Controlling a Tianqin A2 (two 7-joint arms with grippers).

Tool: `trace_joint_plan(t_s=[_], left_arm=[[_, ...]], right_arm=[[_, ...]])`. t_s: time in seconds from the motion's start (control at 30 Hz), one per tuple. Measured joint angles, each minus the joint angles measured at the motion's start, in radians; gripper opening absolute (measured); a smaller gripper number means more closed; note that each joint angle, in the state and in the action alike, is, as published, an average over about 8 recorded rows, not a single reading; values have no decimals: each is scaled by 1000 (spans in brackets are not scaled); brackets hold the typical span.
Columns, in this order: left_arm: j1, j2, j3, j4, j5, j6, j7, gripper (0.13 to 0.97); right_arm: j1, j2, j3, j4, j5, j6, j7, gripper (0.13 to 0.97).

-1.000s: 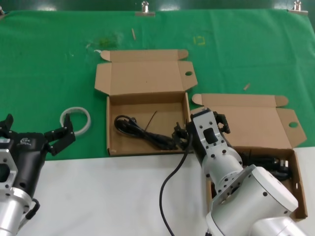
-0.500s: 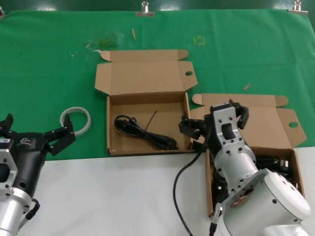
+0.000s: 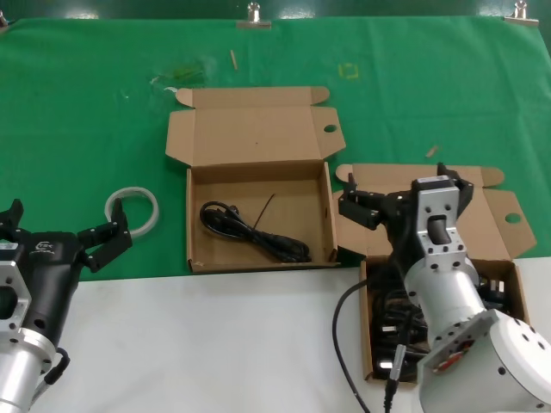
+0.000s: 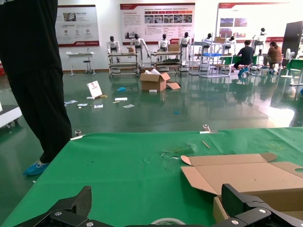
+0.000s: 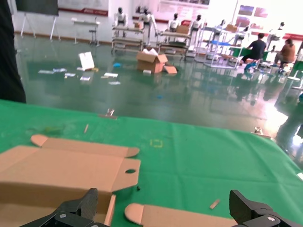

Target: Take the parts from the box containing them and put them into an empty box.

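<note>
Head view and two wrist views of a two-box transfer, shown part-way through. Two brown mailer boxes are laid open, the left one on the green cloth (image 3: 77,103) and the right one on the white table with only its lid on the cloth. In the left box (image 3: 196,219), one black power cord (image 3: 254,232) is seen lying along the floor of the tray, from its plug near the left wall to its other end near the front right corner; no other cord is seen in it. In the right box (image 3: 519,297), a dark tangle of remaining cords (image 3: 398,317) is visible beside and beneath the right arm, with a further plug (image 3: 492,288) showing near the far right wall; the number left cannot be counted, since much of the tray is hidden by the arm. The right gripper (image 3: 400,202) is held above the rear edge of the right box, over its flat lid (image 3: 469,215); its jaws are spread wide and nothing is held between them. The left gripper (image 3: 65,237) is parked near the table's front left corner, jaws likewise apart and empty, just beside a white ring (image 3: 132,211). It is judged that one cord has been delivered, that the bulk of the transfer remains, and that a fresh pick from the right box is the step in hand.
</note>
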Motion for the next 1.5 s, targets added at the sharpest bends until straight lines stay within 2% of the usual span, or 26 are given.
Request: trace_joint_plan(t_s=[0.27, 1.5], left_arm=[[0, 0, 0, 0, 0, 0, 0, 965], [0, 0, 0, 0, 0, 0, 0, 965]], right_arm=[[-42, 0, 64, 9, -101, -80, 114, 966], [-230, 0, 355, 48, -565, -444, 637, 966]])
